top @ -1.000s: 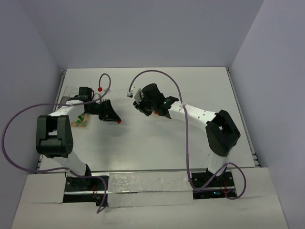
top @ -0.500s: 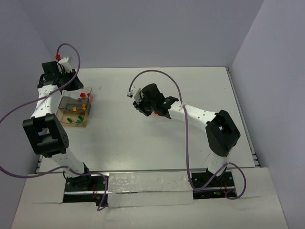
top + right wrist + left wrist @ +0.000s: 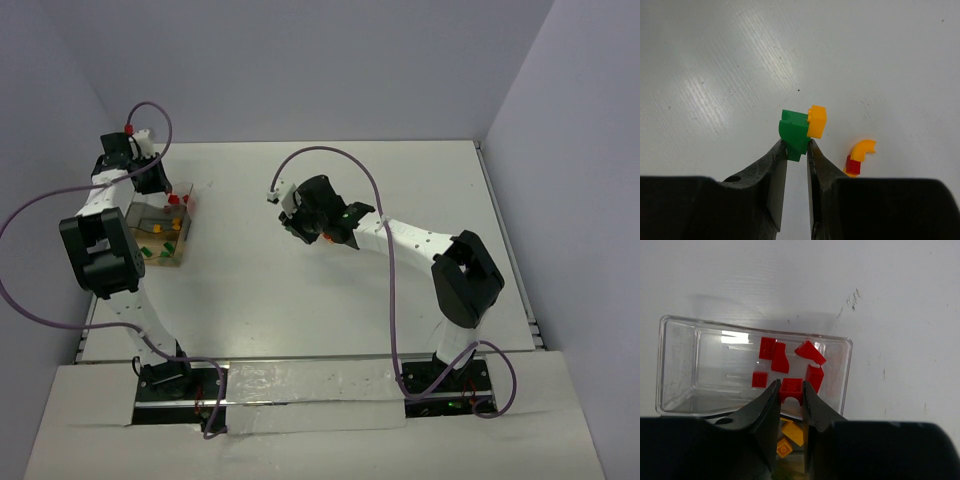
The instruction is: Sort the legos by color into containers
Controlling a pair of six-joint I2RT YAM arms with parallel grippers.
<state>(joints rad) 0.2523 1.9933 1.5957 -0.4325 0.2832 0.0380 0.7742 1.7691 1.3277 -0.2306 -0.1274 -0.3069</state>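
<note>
My left gripper (image 3: 790,388) is shut on a red arch brick (image 3: 791,389) and holds it over the clear tray (image 3: 710,365) that holds several red legos (image 3: 780,357). Orange-yellow legos (image 3: 792,432) lie in the adjoining tray, seen between the fingers. In the top view the row of containers (image 3: 141,212) sits at the table's left edge, with the left gripper (image 3: 160,186) above its far end. My right gripper (image 3: 797,146) is shut on a green brick (image 3: 794,131) with an orange-yellow brick (image 3: 817,120) stuck to it, held above the table. It also shows mid-table in the top view (image 3: 303,228).
A small orange-and-red lego piece (image 3: 858,158) lies on the white table just right of the right gripper. Green legos (image 3: 146,252) lie in the nearest tray. Purple cables loop above both arms. The left wall stands close behind the trays.
My left arm has swung from mid-table to the far left, carrying the red brick, and now hangs over the red tray. The right arm has stayed still.
</note>
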